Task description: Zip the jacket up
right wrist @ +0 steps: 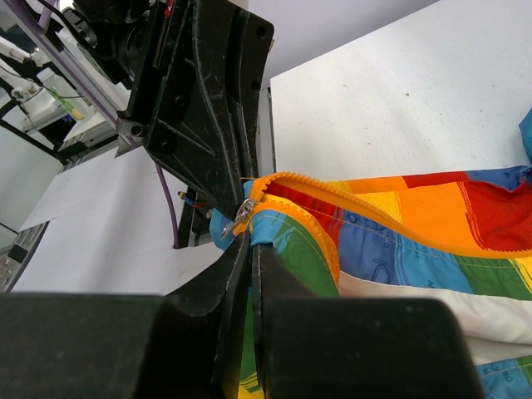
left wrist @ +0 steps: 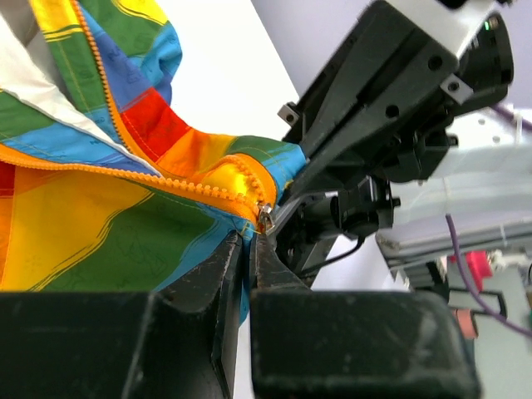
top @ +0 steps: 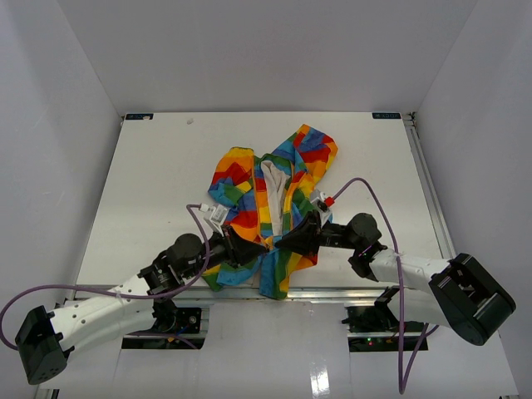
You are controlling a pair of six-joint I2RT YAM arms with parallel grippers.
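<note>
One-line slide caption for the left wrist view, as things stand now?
Left gripper pinches the jacket hem just below the zipper slider, right gripper facing it, zipper teeth unjoined.

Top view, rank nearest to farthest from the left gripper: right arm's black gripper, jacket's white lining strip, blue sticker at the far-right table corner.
1. Right arm's black gripper: immediately right of the left gripper, both at the near hem of the rainbow patchwork jacket.
2. White lining strip: farther back, mid-jacket.
3. Blue sticker: back right corner, clearly farthest.
</note>
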